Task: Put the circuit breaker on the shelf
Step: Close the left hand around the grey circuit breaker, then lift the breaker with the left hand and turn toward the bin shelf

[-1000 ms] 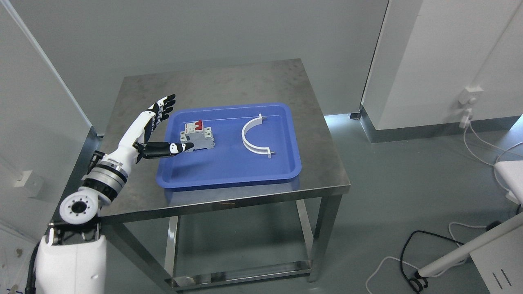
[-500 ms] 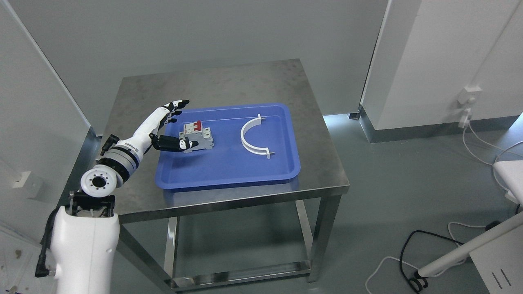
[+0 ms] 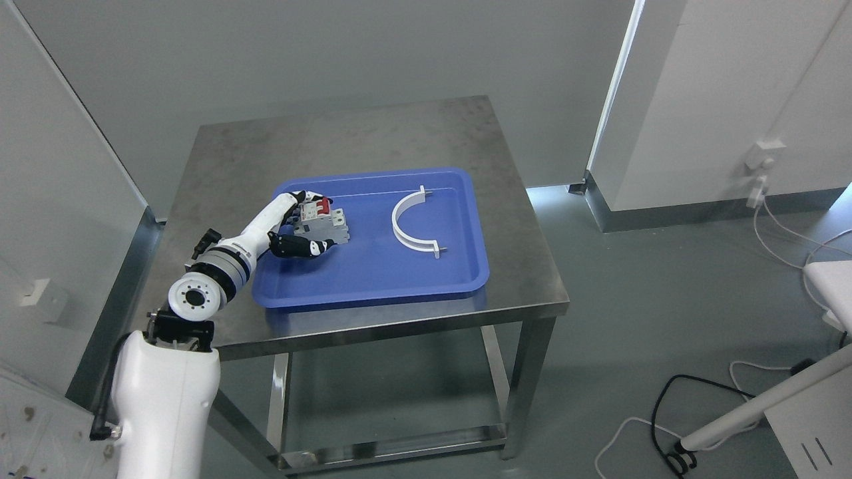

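Observation:
A grey circuit breaker (image 3: 331,225) with red switches stands in the left part of the blue tray (image 3: 373,283) on the steel table. My left hand (image 3: 307,221) reaches in from the lower left and wraps around the breaker's left side. Its fingers (image 3: 297,197) curl over the far edge and the thumb lies against the near edge. The breaker still rests on the tray floor. My right hand does not show.
A white half-ring clamp (image 3: 407,226) lies in the tray to the right of the breaker. The steel table (image 3: 373,133) has bare surface behind the tray. Cables (image 3: 665,426) lie on the floor at the lower right, where a white table's slanted leg stands.
My left hand has moved right and down from beside the tray onto the breaker, and its spread fingers and thumb have closed around it. The breaker has stayed in place.

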Available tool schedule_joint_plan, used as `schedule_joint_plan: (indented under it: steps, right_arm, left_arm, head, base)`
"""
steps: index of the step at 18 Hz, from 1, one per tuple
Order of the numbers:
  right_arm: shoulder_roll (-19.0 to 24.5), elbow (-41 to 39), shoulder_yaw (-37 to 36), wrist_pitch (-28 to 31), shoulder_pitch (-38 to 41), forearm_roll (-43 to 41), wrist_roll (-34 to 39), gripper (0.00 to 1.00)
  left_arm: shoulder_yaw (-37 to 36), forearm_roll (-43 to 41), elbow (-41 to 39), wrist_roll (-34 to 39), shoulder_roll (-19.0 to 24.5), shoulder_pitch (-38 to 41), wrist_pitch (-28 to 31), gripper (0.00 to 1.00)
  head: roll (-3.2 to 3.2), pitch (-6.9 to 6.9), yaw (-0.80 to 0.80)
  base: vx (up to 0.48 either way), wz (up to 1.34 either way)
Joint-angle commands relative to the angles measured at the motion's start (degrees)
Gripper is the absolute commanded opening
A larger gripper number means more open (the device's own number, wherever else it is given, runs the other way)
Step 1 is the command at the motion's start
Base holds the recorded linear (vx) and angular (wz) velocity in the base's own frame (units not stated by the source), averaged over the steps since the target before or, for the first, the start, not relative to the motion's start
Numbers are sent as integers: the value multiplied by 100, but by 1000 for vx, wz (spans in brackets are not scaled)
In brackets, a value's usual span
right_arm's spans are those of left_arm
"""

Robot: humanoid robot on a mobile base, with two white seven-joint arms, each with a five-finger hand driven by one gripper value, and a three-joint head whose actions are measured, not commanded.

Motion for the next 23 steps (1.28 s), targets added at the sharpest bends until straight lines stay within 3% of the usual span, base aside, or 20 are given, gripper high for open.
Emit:
schedule_joint_plan:
  steps: [1,5,10,12,18,23]
  right_arm:
    - [-100,0,114,336,1,0,-1,100]
    - [-100,0,114,336,1,0,-1,100]
    - [-100,0,114,336,1,0,-1,100]
    - [-100,0,114,336,1,0,-1,100]
    - [-100,0,114,336,1,0,-1,100]
    - [-100,0,114,336,1,0,-1,100]
  left_arm:
    - [144,-134,512,14,-282,-19,-602,14]
    - [1232,49,425,705,-394,-351,-1227,12]
    - [1665,2085,-540,2322,-394,-379,-1519,14]
    - [1692,2440,-1049,2832,-394,-169,-1659,14]
    - [1377,2581,-2150,2905,-394,1289,-2494,13]
    - [1121,2581,-2388,2897,-394,1493,-2407,13]
  head:
    - [0,0,0]
    - [0,0,0]
    - [0,0,0]
    - [0,0,0]
    - [0,0,0]
    - [0,0,0]
  base:
    - [0,-14]
    - [11,2]
    - [17,-38]
    - [0,0]
    - [-186,21]
    - [-320,-62]
